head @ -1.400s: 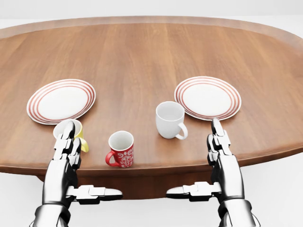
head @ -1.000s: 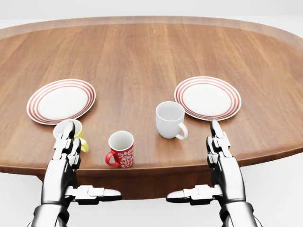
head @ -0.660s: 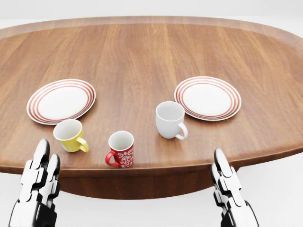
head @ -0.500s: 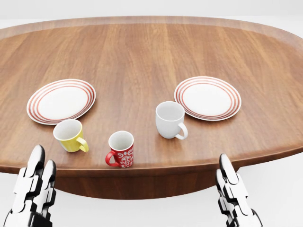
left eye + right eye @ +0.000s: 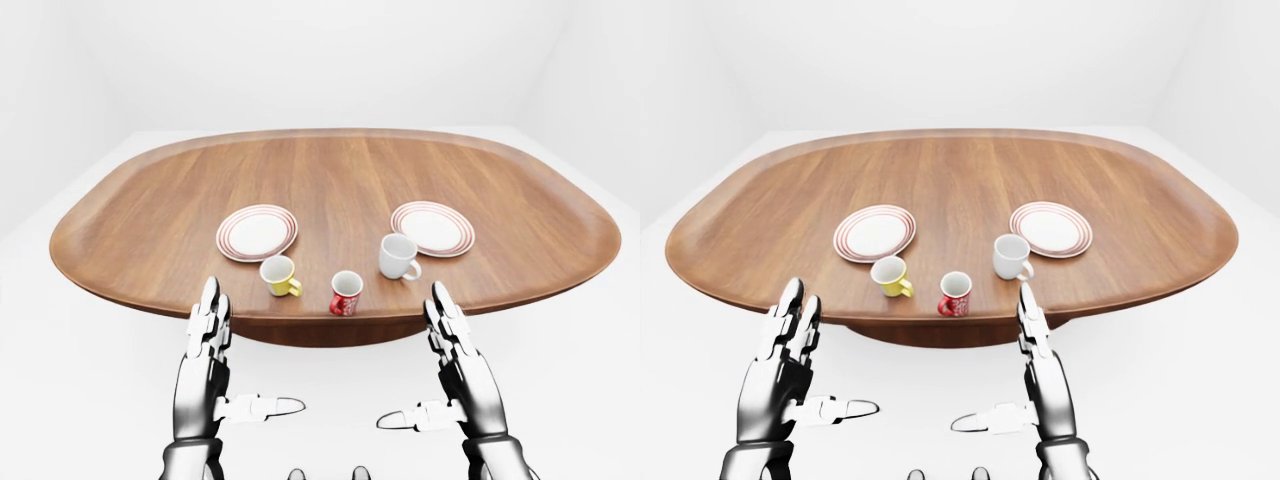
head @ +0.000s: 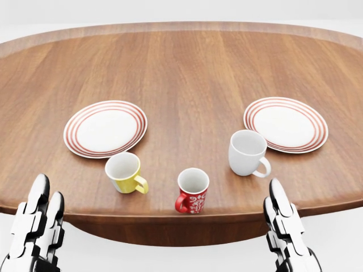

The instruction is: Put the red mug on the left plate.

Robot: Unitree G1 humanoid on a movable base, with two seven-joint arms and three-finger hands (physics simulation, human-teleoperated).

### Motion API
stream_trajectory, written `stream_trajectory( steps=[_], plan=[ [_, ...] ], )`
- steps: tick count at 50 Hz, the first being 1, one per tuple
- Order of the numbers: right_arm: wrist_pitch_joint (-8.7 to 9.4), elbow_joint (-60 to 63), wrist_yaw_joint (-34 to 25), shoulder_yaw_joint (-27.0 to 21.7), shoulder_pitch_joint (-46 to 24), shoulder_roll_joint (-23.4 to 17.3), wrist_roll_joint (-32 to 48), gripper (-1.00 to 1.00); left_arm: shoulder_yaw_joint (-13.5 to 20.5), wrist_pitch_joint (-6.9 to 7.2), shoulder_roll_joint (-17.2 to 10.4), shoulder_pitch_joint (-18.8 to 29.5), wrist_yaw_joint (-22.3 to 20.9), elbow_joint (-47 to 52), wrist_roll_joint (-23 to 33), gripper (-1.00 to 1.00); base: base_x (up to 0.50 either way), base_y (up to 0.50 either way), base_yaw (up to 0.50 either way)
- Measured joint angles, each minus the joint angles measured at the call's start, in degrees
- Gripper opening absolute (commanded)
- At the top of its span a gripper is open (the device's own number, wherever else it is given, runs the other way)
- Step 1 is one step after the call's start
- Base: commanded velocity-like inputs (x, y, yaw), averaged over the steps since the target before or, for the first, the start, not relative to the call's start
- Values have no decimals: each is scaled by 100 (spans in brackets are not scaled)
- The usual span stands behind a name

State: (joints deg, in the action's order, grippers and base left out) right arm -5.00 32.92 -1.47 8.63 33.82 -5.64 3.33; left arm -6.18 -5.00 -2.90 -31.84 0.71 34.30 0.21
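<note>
The red mug (image 6: 193,191) with a white pattern stands upright near the table's near edge, its handle to the left. The left plate (image 6: 105,128), white with red rings, lies up and to the left of it and holds nothing. My left hand (image 5: 248,358) is open, fingers (image 6: 37,218) straight, below the table's edge at the bottom left of the head view. My right hand (image 5: 412,362) is open too, its fingers (image 6: 283,224) at the bottom right. Neither hand touches anything.
A yellow mug (image 6: 125,172) stands between the red mug and the left plate. A white mug (image 6: 247,153) stands to the right, next to a second ringed plate (image 6: 286,124). All rest on the oval wooden table (image 6: 187,62).
Both hands drew back from over the table's edge to below it. Then the table shifted right in the head view, so the camera moved; the mugs and plates kept their places on the table.
</note>
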Motion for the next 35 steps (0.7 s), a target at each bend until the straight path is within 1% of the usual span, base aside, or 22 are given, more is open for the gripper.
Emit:
stream_trajectory(
  steps=[35],
  plan=[
    [0,-9,25,5,-39,38,-3,100,1,0,7,91,-70,-72,-20,100,18,50,0]
  ],
)
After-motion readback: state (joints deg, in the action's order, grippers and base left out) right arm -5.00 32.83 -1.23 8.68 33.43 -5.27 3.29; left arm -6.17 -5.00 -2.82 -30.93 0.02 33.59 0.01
